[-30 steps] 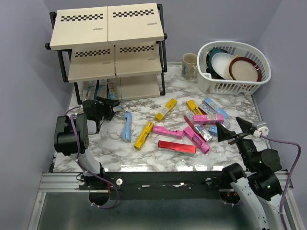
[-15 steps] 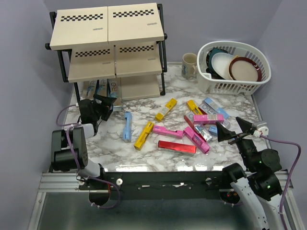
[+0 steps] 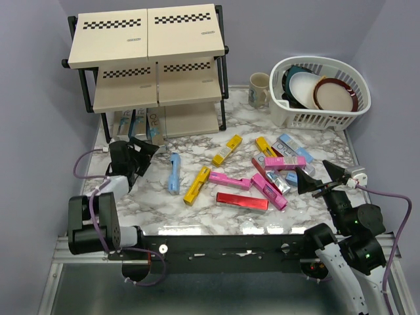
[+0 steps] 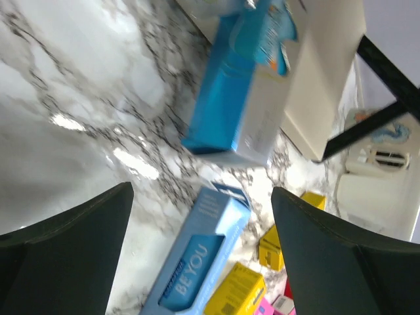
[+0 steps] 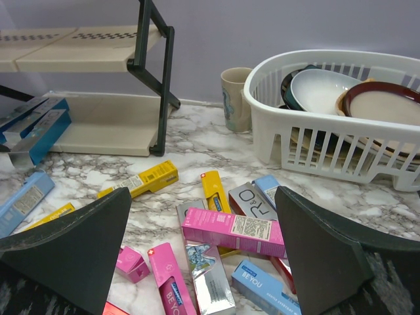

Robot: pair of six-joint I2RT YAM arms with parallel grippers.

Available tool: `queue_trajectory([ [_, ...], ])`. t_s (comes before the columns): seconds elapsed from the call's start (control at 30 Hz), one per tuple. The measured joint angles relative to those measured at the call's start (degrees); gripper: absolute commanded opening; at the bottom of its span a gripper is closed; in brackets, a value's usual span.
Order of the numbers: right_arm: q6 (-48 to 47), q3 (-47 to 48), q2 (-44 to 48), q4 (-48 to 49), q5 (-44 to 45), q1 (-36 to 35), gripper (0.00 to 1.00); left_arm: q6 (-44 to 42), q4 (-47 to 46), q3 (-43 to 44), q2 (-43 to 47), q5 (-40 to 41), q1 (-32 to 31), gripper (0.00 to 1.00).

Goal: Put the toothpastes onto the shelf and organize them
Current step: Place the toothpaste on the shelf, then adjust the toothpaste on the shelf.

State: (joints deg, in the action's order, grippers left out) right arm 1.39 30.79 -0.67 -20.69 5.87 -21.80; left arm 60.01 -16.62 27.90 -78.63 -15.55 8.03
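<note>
Shelf (image 3: 151,65) location: rear left of the marble table (image 3: 157,213). Shelved cartons (image 3: 134,123) lie on the left half of its bottom board. The left gripper (image 3: 134,152) hovers just in front of that board, fingers spread wide, holding nothing.

Only the left wrist view resolves the detail here. A teal-blue carton (image 4: 226,98) rests at the board's edge with a pale one against it. Below the gap between the fingers, a light blue carton (image 4: 197,266) printed "BE YOU" lies on the marble.

The overhead view places that light blue carton just right of the left gripper. Next come a yellow carton (image 3: 196,185) and a red carton (image 3: 241,201), the red one nearer the front edge. Right of centre, loose toothpastes (image 3: 279,164) in pink, yellow, silver and blue overlap in a pile.

The right wrist view shows the stacking: a pink carton (image 5: 233,231) lies across a silver carton (image 5: 207,269).

The right gripper (image 3: 320,177) sits at the pile's right edge, fingers fully parted and empty. A mug (image 3: 259,89) and a white basket (image 3: 292,115) of dishes stand at rear right.
</note>
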Motion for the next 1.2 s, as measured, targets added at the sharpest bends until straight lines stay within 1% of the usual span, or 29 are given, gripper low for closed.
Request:
queue_trajectory([
  [0.1,0.0,0.0,0.0,0.02,0.0,0.0,1.0,-1.75,3.69,-0.72,5.49,3.13,-2.58,0.93],
  [0.17,0.0,0.0,0.0,0.02,0.0,0.0,1.0,-2.89,5.31,-0.76,10.05,6.19,-5.97,0.93],
  [0.27,0.0,0.0,0.0,0.0,0.0,0.0,1.0,-3.69,5.16,-0.87,11.8,9.29,-9.66,0.92],
  [0.4,-0.02,0.0,0.0,0.0,0.0,0.0,1.0,-4.07,4.52,-0.85,9.35,12.31,-12.46,0.91],
  [0.57,-0.02,0.0,0.0,0.0,0.0,0.0,1.0,-4.2,2.58,-0.66,4.61,14.97,-13.77,0.88],
  [0.8,-0.02,0.0,0.0,0.0,0.0,0.0,1.0,-4.17,-1.86,1.33,1.6,16.79,-13.79,0.8],
  [0.97,-0.02,0.0,0.0,0.02,0.0,0.0,1.0,-3.17,-4.31,2.56,0.92,17.05,-14.16,0.79],
  [1.2,-0.02,0.0,0.0,0.0,0.0,0.0,1.0,-2.73,-5.7,4.74,-2.93,17.77,-14.16,0.79],
])
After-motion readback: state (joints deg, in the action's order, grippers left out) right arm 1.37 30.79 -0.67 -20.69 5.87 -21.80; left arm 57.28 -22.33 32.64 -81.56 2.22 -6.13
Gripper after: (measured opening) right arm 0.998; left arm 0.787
